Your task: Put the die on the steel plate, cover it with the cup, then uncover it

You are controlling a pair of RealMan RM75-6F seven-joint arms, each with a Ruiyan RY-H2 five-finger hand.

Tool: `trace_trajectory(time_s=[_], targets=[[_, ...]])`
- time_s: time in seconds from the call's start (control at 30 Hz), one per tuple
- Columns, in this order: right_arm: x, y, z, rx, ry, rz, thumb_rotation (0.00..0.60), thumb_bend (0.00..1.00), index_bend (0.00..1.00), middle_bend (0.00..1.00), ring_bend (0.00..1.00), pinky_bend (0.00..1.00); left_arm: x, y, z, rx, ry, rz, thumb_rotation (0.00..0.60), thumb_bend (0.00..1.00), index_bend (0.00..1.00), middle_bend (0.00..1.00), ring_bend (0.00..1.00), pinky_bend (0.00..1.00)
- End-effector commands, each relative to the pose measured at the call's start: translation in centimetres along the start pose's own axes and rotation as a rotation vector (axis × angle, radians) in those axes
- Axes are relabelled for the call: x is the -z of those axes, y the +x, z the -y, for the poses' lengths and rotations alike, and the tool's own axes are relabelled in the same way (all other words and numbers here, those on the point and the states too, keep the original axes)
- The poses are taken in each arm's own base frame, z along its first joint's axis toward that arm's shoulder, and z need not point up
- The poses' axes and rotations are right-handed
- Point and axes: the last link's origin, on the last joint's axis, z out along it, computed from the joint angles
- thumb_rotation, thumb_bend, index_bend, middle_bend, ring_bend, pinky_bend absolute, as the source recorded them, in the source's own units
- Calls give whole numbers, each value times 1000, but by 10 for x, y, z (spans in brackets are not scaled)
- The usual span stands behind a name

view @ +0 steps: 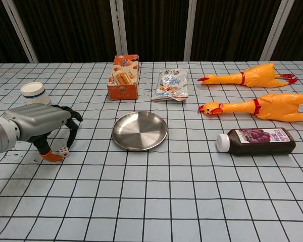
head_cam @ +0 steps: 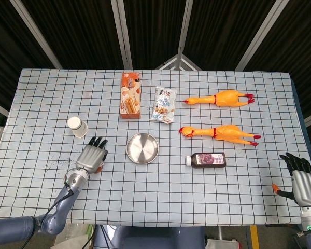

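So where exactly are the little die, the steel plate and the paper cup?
die (view: 64, 150), chest view, on its front face.
steel plate (view: 140, 130), chest view, on its bare centre.
cup (view: 33, 93), chest view, on its side wall.

Two rubber chickens (head_cam: 218, 98) (head_cam: 220, 132) are lying at 2 o'clock. Snack box (head_cam: 130, 95) and chip bag (head_cam: 164, 104) are sitting at 12, juice bottle (head_cam: 207, 160) lying at 4.

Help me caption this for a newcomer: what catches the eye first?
Two bright orange rubber chickens lie at the far right of the checkered table. The shiny steel plate sits mid-table. At the left, the left hand arches over a small white die.
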Motion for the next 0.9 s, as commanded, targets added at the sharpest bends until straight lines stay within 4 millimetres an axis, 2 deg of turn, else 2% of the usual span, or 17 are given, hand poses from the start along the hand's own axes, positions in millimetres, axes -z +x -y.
trace_trajectory(time_s=[0.03, 0.37, 0.57, 0.7, 0.9], targets=[[0, 0, 0, -1, 0, 0, 600, 231, 152, 103, 105, 0, 0, 0, -1, 1, -3, 0, 600, 388, 509, 85, 0, 0], [0, 1, -1, -8, -5, 3, 600, 231, 151, 102, 105, 0, 0, -2, -5, 4, -12, 9, 600, 488, 540, 101, 0, 0], [-1, 0, -1, -7, -6, 10, 600, 232, 151, 102, 104, 0, 0, 4, -6, 71, -17, 4, 600, 491, 548, 110, 0, 0], [-1, 0, -1, -8, -5, 11, 600, 232, 151, 102, 104, 0, 3, 16, -9, 172, -40, -6, 600, 492, 549, 111, 0, 0], [-1, -1, -1, -9, -4, 11, 600, 231, 151, 102, 105, 0, 7, 43, -12, 195, -69, -78, 600, 491, 550, 115, 0, 0]])
